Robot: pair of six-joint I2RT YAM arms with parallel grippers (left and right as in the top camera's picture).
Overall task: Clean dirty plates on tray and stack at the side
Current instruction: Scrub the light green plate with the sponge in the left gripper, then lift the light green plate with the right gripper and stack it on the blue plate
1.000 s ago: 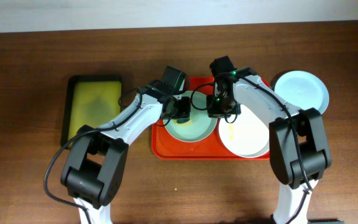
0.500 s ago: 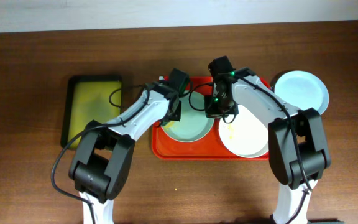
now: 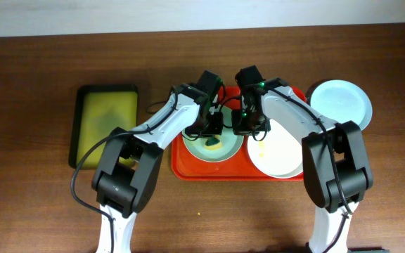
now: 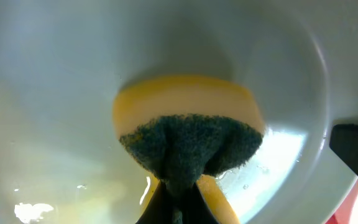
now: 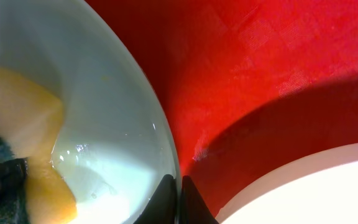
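Observation:
The pale green plate lies on the left half of the red tray. My left gripper is shut on a yellow and dark green sponge and presses it onto the green plate. My right gripper is shut on the right rim of the green plate; its fingertips pinch the rim over the tray. The white plate with a small yellow smear lies on the tray's right half and shows in the right wrist view. The pale blue plate sits on the table right of the tray.
A smaller black-rimmed yellowish tray stands on the wooden table left of the red tray. Both arms cross over the red tray's back edge. A white wall edge runs along the table's far side.
My left gripper has moved left with the sponge to the green plate's left rim, then back onto its middle. The right gripper has stayed on the plate's rim.

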